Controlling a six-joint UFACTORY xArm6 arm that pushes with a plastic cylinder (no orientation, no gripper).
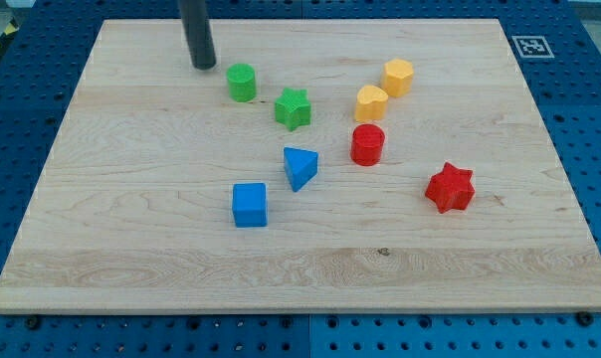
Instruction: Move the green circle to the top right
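Note:
The green circle [242,82] is a short green cylinder near the view's top, left of centre. My tip [203,66] rests on the board just to the upper left of it, a small gap apart. A green star [294,107] lies close to the circle's lower right.
Two yellow blocks [398,76] [371,101] sit right of the star. A red cylinder [367,144] lies below them and a red star [450,187] further right. A blue triangle [300,166] and a blue cube [250,205] lie mid-board. The wooden board [539,259] sits on a blue pegboard.

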